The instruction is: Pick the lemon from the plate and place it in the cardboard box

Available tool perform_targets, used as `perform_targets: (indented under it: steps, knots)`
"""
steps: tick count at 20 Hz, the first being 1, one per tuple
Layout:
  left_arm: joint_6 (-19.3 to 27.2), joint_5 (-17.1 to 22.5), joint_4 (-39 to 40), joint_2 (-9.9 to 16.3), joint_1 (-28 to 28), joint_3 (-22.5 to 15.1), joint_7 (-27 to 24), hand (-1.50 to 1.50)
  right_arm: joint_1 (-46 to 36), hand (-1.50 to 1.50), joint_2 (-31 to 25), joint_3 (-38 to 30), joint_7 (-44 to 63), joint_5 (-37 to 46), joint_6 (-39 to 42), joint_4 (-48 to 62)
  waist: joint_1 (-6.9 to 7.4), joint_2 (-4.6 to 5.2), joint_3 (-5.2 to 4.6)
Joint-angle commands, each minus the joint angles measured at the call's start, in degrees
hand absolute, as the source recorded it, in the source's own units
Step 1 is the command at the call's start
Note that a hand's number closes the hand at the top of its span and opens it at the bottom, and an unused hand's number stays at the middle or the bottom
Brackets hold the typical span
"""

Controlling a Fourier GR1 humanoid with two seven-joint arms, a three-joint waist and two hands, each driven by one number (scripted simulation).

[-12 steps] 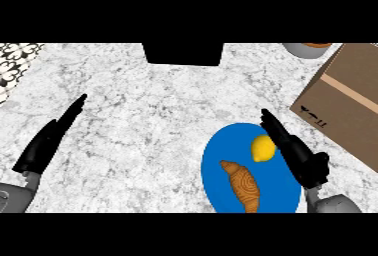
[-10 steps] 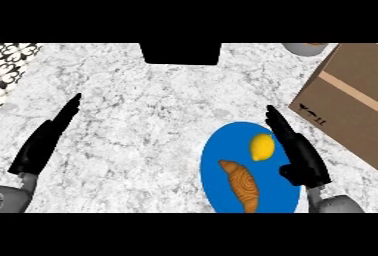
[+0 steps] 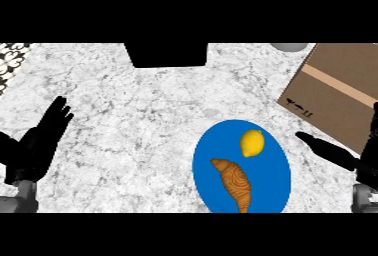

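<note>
Lying untouched on the upper part of the blue oval plate [image 3: 210,172]: the lemon [image 3: 252,143], small, smooth and yellow, well within reach of the right hand [image 3: 341,157]. Hovering just beside the plate's right rim, fingers straight and spread, holding nothing, apparently lining up for the pick. Sharing the plate below the fruit, a ridged brown croissant [image 3: 235,182], apart from the lemon and leaving room on its right side for fingers to close. Waiting at the upper right, the flat-sided cardboard box [image 3: 336,92] with a pale tape strip, near the plate, likely keeping the carry short. Resting at the left edge, the left hand [image 3: 40,142], open and empty, fingers up, well clear of the work. Spreading beneath everything, the mottled grey-white marble counter [image 3: 133,115].
</note>
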Motion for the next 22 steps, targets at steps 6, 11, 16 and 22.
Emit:
perform_targets:
  steps: [6,11,16,22]
  knots:
    - [-2.2,4.5,-4.1,-1.3,3.9,2.3,-0.1,0.0,13.9,-1.5,0.9,13.0,12.6,29.1,-9.8,-14.8,1.95,1.29,0.03]
    - [-1.8,4.9,-6.2,0.0,2.8,3.0,1.9,0.0,17.6,-1.5,-6.4,12.2,27.7,36.5,3.2,-12.2,2.64,1.71,-0.39]
    - [-2.0,4.6,-5.5,-0.7,1.7,2.2,2.0,0.0,13.5,-1.5,-8.0,14.5,46.0,43.0,17.4,-16.7,3.96,2.09,-0.37]
    - [-3.6,6.0,-5.0,-0.1,-1.2,2.5,4.4,0.0,2.5,-1.5,-3.2,20.8,69.2,44.6,36.2,-21.5,4.51,2.01,0.03]
